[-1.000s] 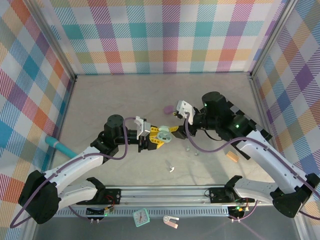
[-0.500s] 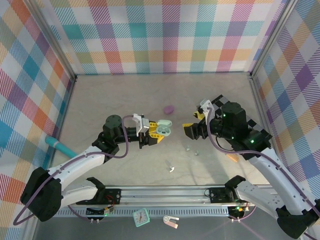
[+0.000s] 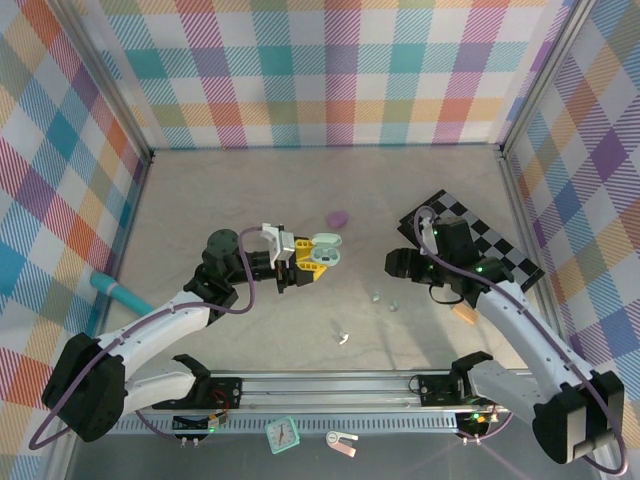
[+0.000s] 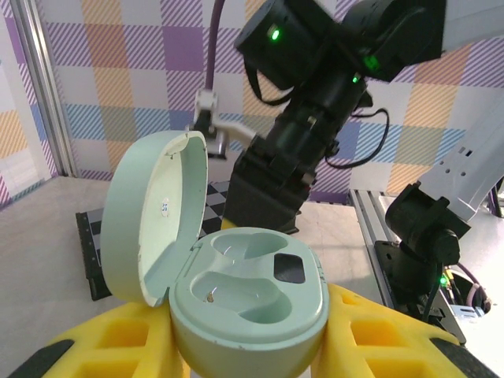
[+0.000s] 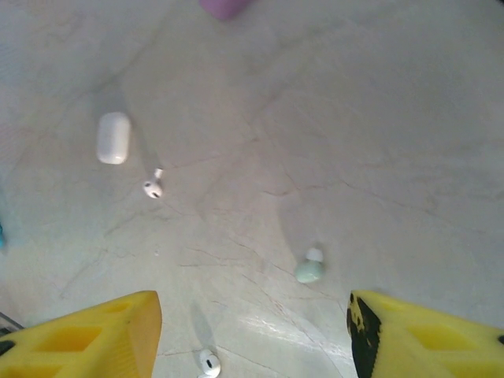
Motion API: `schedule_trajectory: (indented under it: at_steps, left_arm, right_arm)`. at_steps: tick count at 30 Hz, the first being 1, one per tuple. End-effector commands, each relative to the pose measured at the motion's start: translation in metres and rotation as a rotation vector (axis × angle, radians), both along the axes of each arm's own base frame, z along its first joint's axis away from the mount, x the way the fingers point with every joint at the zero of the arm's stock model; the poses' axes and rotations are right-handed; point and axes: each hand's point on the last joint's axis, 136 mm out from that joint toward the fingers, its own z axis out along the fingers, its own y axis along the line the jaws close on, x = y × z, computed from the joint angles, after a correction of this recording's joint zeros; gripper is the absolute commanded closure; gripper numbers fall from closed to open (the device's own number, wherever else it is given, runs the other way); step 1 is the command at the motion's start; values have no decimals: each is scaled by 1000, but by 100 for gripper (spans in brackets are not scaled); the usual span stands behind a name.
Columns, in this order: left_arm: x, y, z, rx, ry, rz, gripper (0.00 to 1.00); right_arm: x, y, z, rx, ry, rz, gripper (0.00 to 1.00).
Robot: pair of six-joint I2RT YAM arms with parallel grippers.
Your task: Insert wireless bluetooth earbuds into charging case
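Left gripper (image 4: pixel 240 346) first: its yellow fingers (image 4: pixel 378 335) are clamped on the mint charging case (image 4: pixel 248 303), one on each side of the base. The case sits upright between them, off the table. The lid (image 4: pixel 153 216) is hinged open and stands up on the left side of the grip. I see two wells in the base and both look empty. There is a dark square patch by the far well. Past the case, straight ahead of this hand, is the dark wrist of the right arm (image 4: pixel 315 102). Ahead-left of the hand a checkered board (image 4: pixel 90 236) lies flat.

Right gripper (image 5: pixel 252 315): the fingers are spread wide with nothing between them, hanging over the bare table (image 5: pixel 378 118). Nearest is a white earbud (image 5: pixel 209 363), down in the gap and closer to the left finger. Next is a mint earbud (image 5: pixel 310 268), just ahead of the gap and nearer the right finger. It lies on the table, not touching either finger. Farther ahead-left is a stemmed white earbud (image 5: pixel 153 187). Just beyond that is a white oblong piece (image 5: pixel 113 138); I can't tell what it is. Farthest out, straight ahead, a purple case (image 5: pixel 224 6) is cut off by the edge.

From above, I see all the loose buds on the table, well apart from the held case.
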Motion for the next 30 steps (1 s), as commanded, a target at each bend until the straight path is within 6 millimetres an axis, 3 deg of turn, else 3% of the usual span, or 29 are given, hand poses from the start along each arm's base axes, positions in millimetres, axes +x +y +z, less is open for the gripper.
schedule_trajectory:
  at_steps: [1,7,14,30]
  left_arm:
    - [0,3,9,-30,-36,-3,74]
    - [-1,2,8,-29,-34,-12,74]
    - [-3,2,9,-30,-33,-19,74]
    - [-6,4,10,-19,-36,-22,74]
  right_arm:
    - [-8,-4,-26,84,137,-56,38]
    - [-12,-5,-62,191,218,-59,39]
    - [-10,-5,-94,183,271,-62,41]
    - [-21,-7,-124,151,325,-35,43]
